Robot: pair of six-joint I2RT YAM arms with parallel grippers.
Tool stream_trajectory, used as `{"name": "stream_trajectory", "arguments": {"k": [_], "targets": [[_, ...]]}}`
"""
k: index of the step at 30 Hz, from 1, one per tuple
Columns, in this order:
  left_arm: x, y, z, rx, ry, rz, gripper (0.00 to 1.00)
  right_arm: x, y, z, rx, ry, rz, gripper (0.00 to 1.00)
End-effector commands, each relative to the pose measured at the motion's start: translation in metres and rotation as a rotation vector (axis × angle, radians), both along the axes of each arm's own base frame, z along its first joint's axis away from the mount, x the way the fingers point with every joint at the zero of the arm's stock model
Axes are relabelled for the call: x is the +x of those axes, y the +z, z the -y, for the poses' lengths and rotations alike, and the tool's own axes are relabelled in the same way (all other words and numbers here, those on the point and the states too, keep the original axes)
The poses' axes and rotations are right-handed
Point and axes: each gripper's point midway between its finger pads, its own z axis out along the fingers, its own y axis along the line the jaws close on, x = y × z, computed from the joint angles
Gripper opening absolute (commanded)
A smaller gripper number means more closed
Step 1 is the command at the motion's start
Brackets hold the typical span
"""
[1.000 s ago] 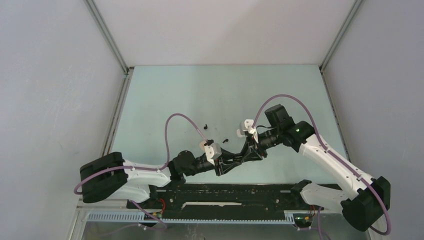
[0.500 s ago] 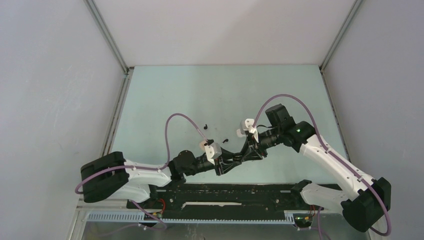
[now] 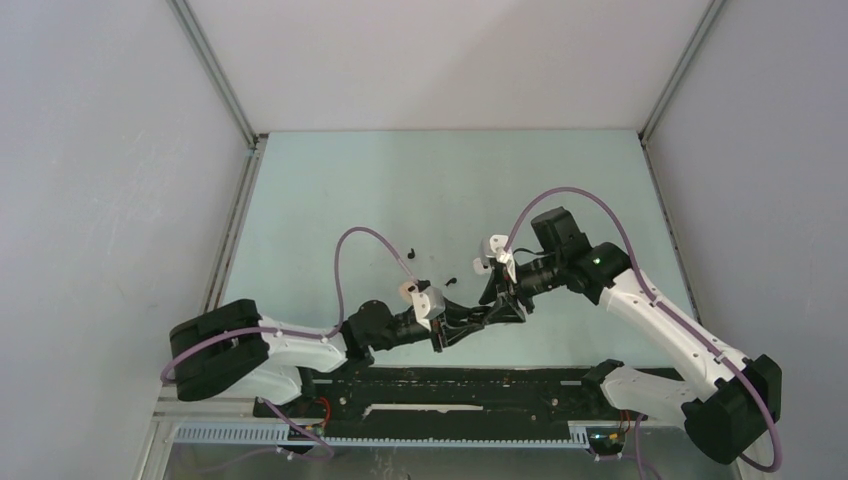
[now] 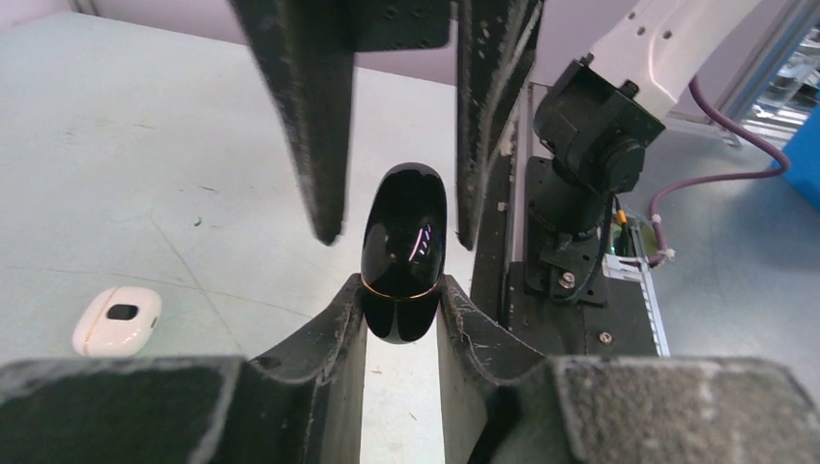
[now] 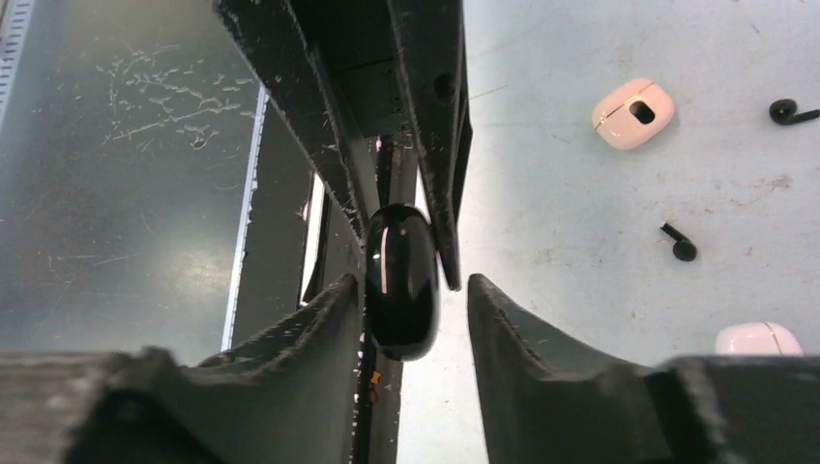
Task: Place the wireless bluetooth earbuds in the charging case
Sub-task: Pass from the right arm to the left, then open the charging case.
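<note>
- Centrally, held above the front part of the pale green matte table (image 3: 400,180): glossy black pebble-shaped charging case (image 4: 404,253), lid closed, thin amber seam line round the shell, bright reflections on its smooth surface.
- Left gripper (image 4: 401,288) clamped on that case. Both rough, pitted black fingers (image 4: 334,324) pressed against its narrow sides at the seam.
- Right gripper (image 5: 414,290) reaching in from the opposite end, spread wider than the case. One coarse black finger (image 5: 334,324) touching or almost touching the shell, the other standing off with a clear gap. Nothing gripped.
- Short-stemmed black earbud (image 5: 679,244) lying loose on the table, round head, well apart from the black case.
- Hook-shaped black earbud (image 5: 793,111) further out, also loose on the table, at the frame edge.
- Smooth pink-cream rounded case (image 5: 632,112) with a dark oval window and a fine seam, flat on the table near the hooked bud.
- Second pale rounded case (image 5: 759,338), only its upper part showing at the lower frame edge.
- Scratched dark grey metal sheet (image 5: 116,145) along the near side, dull, streaked with white scuffs.
</note>
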Motion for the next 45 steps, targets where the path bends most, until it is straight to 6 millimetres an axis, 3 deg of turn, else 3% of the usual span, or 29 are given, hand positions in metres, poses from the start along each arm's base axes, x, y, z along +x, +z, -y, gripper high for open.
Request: {"name": "stream_trajectory", "arguments": {"k": [1, 4, 10, 13, 17, 24, 27, 36, 45], "targets": [[-0.008, 0.006, 0.001, -0.038, -0.05, 0.081, 0.0, 0.006, 0.007, -0.003, 0.028, -0.039, -0.041, 0.53], [-0.009, 0.005, 0.0, -0.041, -0.059, 0.106, 0.0, 0.008, 0.01, -0.002, 0.047, -0.055, -0.09, 0.6], [-0.011, 0.012, -0.004, -0.082, -0.056, 0.108, 0.0, 0.022, 0.014, -0.001, 0.07, -0.107, -0.14, 0.62], [-0.011, 0.01, -0.006, -0.079, -0.05, 0.102, 0.0, 0.009, 0.023, 0.002, 0.117, -0.029, -0.168, 0.66], [-0.01, 0.013, -0.007, -0.087, -0.041, 0.097, 0.0, -0.009, 0.013, 0.004, 0.069, 0.04, -0.113, 0.75], [-0.016, 0.03, -0.007, -0.13, -0.073, 0.113, 0.0, 0.003, 0.004, 0.001, 0.03, -0.014, -0.106, 0.74], [-0.016, 0.028, -0.005, -0.117, -0.079, 0.13, 0.0, 0.008, 0.003, 0.0, 0.035, -0.034, -0.146, 0.73], [-0.02, 0.017, -0.001, -0.087, -0.114, 0.121, 0.0, 0.024, 0.021, 0.003, 0.115, -0.077, -0.253, 0.71], [-0.012, 0.011, -0.005, -0.065, -0.062, 0.12, 0.0, 0.032, 0.044, 0.013, 0.199, -0.093, -0.254, 0.71]]}}
